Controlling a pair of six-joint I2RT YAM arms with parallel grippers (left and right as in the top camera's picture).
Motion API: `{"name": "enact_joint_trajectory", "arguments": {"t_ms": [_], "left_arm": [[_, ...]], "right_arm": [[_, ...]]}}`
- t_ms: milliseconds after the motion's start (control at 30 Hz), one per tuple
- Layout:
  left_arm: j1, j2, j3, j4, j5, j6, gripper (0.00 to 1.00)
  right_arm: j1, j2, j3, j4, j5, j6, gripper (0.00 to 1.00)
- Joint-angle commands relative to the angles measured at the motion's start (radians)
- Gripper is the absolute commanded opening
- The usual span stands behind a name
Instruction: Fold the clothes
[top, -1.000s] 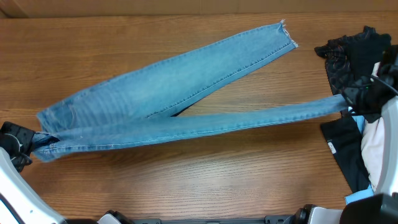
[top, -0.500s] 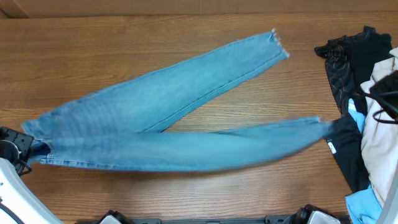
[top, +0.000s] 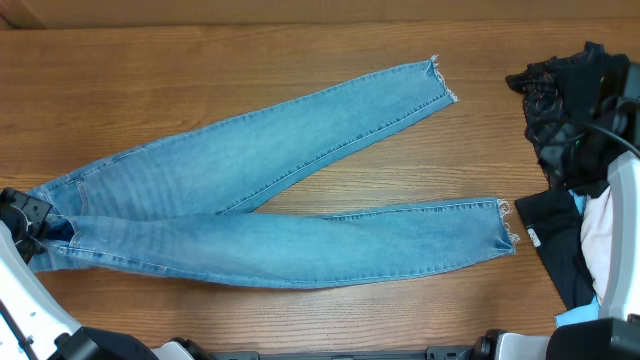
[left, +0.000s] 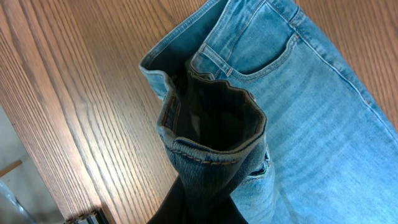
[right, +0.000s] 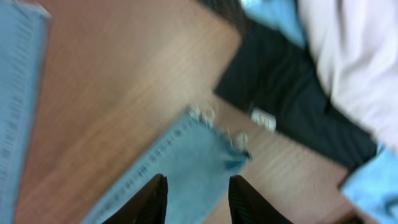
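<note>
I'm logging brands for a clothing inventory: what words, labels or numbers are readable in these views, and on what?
None can be read.
White tag on the black garment: too small in the overhead view, blurred in the right wrist view.
Jeans: no lettering shows.

jeans (top: 150, 195) lie spread across the table (top: 300, 50), legs pointing toward a clothes pile (top: 560, 100) at right.

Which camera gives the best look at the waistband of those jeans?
Left wrist: the waistband fills the frame close up, its stitching clear. Overhead shows it only small, at the far-left end of the jeans. Right wrist shows just a blurred leg hem, no waistband.
</note>
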Motion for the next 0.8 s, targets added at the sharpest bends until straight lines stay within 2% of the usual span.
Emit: {"name": "enact_joint_trajectory", "arguments": {"t_ms": [0, 200, 333, 533, 767], "left_arm": [[-0.005, 0.024, 0.022, 0.018, -0.02, -0.003, 0.04], [-0.005, 0.026, 0.022, 0.033, -0.02, -0.003, 0.04], [-0.005, 0.026, 0.022, 0.034, -0.019, -0.003, 0.04], [-0.006, 0.026, 0.022, 0.034, -0.02, -0.003, 0.04], [-0.006, 0.026, 0.022, 0.034, -0.019, -0.003, 0.04]], "right_arm": [[-0.015, 0.016, -0.155, 0.024, -0.113, 0.023, 0.37], [-0.06, 0.016, -0.423, 0.161, -0.243, 0.07, 0.38], [-0.067, 0.016, -0.583, 0.283, -0.249, 0.14, 0.38], [-0.067, 0.016, -0.737, 0.441, -0.249, 0.189, 0.37], [-0.067, 0.016, -0.835, 0.577, -0.229, 0.208, 0.37]]}}
